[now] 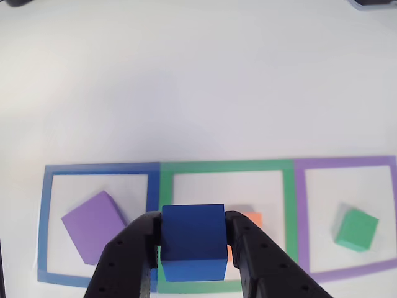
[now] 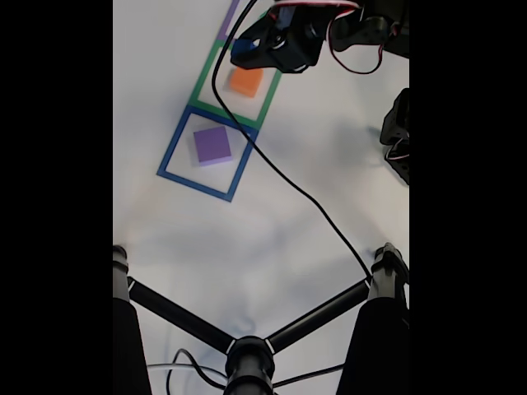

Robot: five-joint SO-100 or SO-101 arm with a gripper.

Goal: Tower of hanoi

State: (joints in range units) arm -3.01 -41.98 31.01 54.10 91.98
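My black gripper (image 1: 193, 239) is shut on the blue cube (image 1: 193, 241), held up above the green tape square. Behind the cube and one finger an orange block (image 1: 253, 220) peeks out; in the fixed view this orange block (image 2: 245, 81) lies in the green square just below my gripper (image 2: 244, 51) and the blue cube (image 2: 241, 49). The purple slab (image 1: 94, 226) lies turned inside the blue tape square, also visible as the purple slab (image 2: 212, 144) in the fixed view. A green block (image 1: 356, 229) sits in the purple tape square.
Three tape squares run in a row: blue (image 1: 43, 217), green (image 1: 226, 167), purple (image 1: 301, 211). A black cable (image 2: 305, 193) crosses the white table. A black tripod-like stand (image 2: 249, 358) fills the bottom of the fixed view. Dark hardware (image 2: 397, 136) sits at the right edge.
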